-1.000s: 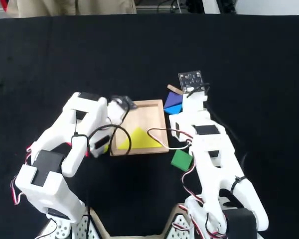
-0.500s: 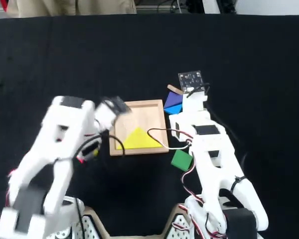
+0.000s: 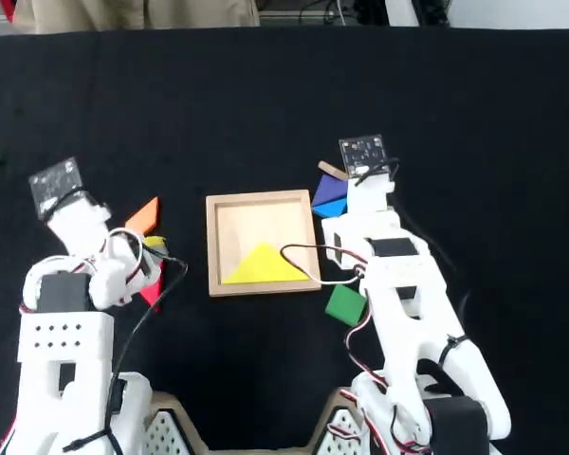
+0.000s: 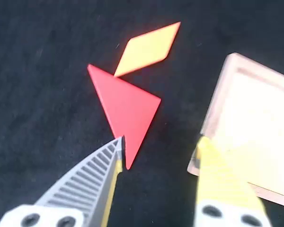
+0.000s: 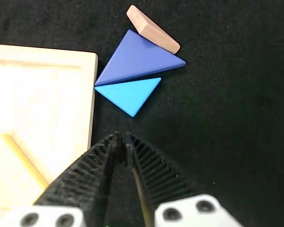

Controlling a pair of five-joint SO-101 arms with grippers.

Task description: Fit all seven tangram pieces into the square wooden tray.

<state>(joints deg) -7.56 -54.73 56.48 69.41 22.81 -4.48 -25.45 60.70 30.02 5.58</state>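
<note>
Left claw (image 4: 157, 150) spread at a corner of the red triangle (image 4: 125, 104) beside the wooden tray (image 4: 210, 113), right claw (image 5: 122, 143) pressed together near the dark blue triangle (image 5: 137, 59) and light blue triangle (image 5: 130, 94) just outside the tray, yellow triangle (image 3: 263, 265) lying inside it.

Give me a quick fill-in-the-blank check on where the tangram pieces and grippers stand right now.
1. The single piece lying inside the wooden tray is coloured ____.
2. Outside the tray, the orange parallelogram lies next to a ____ triangle.
3. The left gripper is open, while the right gripper is ____.
4. The green square lies on the black cloth, ____ the tray.

Missing words: yellow; red; shut; outside
</note>
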